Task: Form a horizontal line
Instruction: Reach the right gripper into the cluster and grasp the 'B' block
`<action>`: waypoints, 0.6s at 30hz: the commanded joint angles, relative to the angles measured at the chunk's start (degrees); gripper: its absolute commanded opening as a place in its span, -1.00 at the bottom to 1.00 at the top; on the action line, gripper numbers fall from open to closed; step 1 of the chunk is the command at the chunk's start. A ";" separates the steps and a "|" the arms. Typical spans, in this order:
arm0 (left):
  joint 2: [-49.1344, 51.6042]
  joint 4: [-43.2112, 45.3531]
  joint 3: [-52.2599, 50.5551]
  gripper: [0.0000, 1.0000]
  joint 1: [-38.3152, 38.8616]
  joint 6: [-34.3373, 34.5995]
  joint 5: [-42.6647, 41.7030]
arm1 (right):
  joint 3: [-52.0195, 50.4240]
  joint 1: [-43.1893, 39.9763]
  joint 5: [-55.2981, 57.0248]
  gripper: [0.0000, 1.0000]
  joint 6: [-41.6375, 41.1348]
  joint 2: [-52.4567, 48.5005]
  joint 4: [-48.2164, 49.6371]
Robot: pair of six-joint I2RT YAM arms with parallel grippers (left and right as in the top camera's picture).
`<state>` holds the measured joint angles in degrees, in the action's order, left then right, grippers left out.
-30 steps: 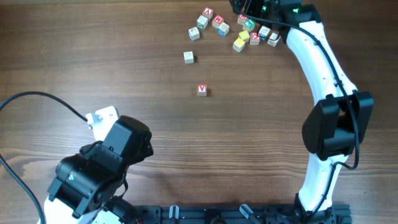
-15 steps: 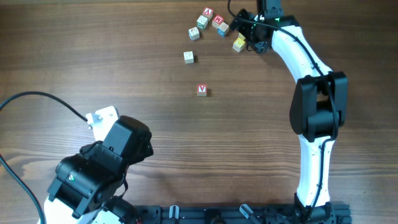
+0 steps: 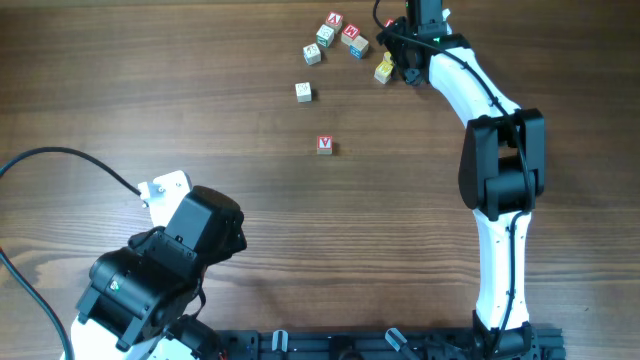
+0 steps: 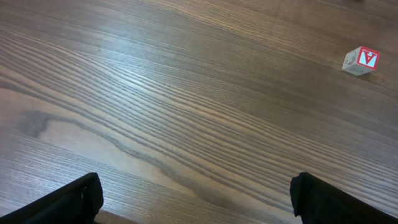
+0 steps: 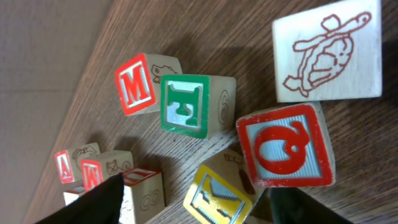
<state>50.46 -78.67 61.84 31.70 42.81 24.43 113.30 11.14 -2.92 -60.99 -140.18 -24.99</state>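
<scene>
Blocks [image 3: 351,34] read M [image 5: 135,84], F [image 5: 183,104], Q [image 5: 280,146], K [image 5: 214,193]; R fingers [image 5: 87,202] apart astride K; L fingers [image 4: 68,202] apart, empty.

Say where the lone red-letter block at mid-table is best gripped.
Probably grip the red-letter block by two opposite side faces, coming straight down from above. It sits flat and alone on the table, with all sides free.

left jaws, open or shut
Open: the left jaws stand far apart at the bottom corners of the wrist view, only table showing between them.
</scene>
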 commanded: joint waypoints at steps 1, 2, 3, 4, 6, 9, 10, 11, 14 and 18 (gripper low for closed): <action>-0.11 -0.04 -0.15 1.00 -0.09 1.18 0.94 | 0.74 1.09 0.13 0.42 -1.51 -4.72 -1.51; -0.11 -0.04 -0.15 1.00 -0.09 1.18 0.94 | 0.70 1.25 0.15 0.40 -1.73 -5.57 -2.05; -0.11 -0.04 -0.15 1.00 -0.09 1.18 0.94 | 0.70 1.25 0.15 0.35 -1.36 -5.84 -2.32; -0.11 -0.04 -0.15 1.00 -0.09 1.18 0.94 | 0.70 1.22 0.35 0.26 -1.27 -5.95 -2.73; -0.11 -0.04 -0.15 1.00 -0.09 1.18 0.94 | 0.70 1.25 0.79 0.06 -0.11 -5.95 -2.84; -0.11 -0.02 -0.15 1.00 -0.09 1.18 0.94 | 0.70 1.22 1.60 -0.28 3.41 -5.92 -3.58; -0.11 -0.04 -0.15 1.00 -0.09 1.18 0.94 | 0.70 1.18 1.92 -0.28 5.22 -5.86 -3.50; -0.11 -0.04 -0.15 1.00 -0.09 1.18 0.94 | 0.72 1.03 2.27 -0.28 7.69 -5.66 -3.08; -0.11 -0.02 -0.15 1.00 -0.09 1.18 0.94 | 0.72 0.24 2.01 -0.34 14.67 -1.90 -2.97; -0.11 -0.04 -0.15 1.00 -0.09 1.18 0.94 | 0.72 0.15 2.01 -0.35 25.97 10.97 -6.93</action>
<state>50.46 -78.70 61.84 31.70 42.81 24.40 114.28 11.68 -2.44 -43.90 -139.41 -30.00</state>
